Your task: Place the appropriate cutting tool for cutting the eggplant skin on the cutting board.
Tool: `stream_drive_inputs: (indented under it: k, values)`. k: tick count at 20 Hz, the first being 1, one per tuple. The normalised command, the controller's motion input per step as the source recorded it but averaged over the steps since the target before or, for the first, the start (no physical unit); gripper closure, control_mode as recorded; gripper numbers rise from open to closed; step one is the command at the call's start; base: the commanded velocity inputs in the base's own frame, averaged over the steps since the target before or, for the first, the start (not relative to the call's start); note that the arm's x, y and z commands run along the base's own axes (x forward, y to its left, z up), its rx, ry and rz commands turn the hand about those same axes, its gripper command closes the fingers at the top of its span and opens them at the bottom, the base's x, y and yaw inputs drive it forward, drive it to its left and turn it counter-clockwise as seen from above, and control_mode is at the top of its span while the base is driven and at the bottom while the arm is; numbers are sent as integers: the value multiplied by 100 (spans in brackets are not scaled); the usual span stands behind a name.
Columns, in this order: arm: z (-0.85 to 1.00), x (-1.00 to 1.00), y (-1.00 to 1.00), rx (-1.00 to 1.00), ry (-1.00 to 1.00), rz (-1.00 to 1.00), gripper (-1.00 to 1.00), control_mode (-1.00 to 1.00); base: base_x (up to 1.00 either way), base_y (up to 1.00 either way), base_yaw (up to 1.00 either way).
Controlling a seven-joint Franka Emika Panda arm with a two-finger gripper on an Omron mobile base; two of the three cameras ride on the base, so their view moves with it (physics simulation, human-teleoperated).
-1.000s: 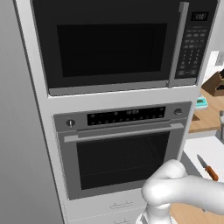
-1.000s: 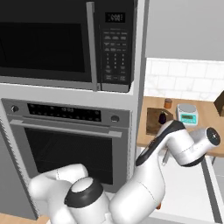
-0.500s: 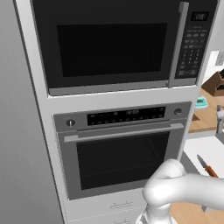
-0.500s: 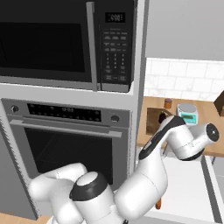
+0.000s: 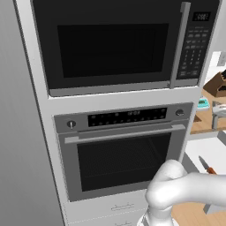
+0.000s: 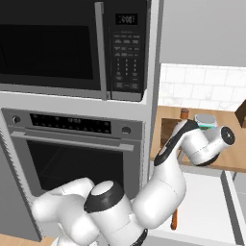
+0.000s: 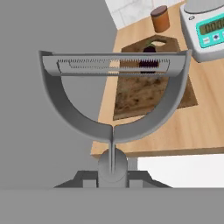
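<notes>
A: Peeler (image 7: 113,94) front and centre in the hand view, its handle pinched between the gripper (image 7: 112,168) fingers, which are pressed tight on it. The Y-shaped head stands upright with the blade bar across the top.

B: And beyond the tool?

A: Left of it there's the grey cabinet wall. Straight past the blade lies the cutting board (image 7: 144,94) on the wooden counter (image 7: 205,109), with the dark eggplant (image 7: 149,61) on the board's far end, seen through the peeler's frame. Further off stands a brown jar (image 7: 160,18), and up to the right of the head, a kitchen scale (image 7: 208,28) with a teal display.

B: Any change from a second ago?

A: In the right base view the arm (image 6: 192,146) has swung up and to the right, reaching toward the counter. The oven (image 6: 72,149) and microwave (image 6: 67,45) sit where they did, so the base hasn't driven.

B: The orange-handled knife?

A: It's lying in the open white drawer in the left base view (image 5: 206,165), well behind the hand, unmoved.
</notes>
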Motion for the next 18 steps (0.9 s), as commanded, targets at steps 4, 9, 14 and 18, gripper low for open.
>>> stream_drive_inputs:
  k: [4, 9, 14, 18]
  values:
    - [0, 29, 18, 10, -2, 1, 100, -100, 0, 0, 0]
    - [-2, 54, 6, 11, 0, 1, 100, -100, 0, 0, 0]
    - [0, 75, -8, 9, 0, 3, 100, -100, 0, 0, 0]
    - [-2, 38, -5, 6, 0, 0, 100, -100, 0, 0, 0]
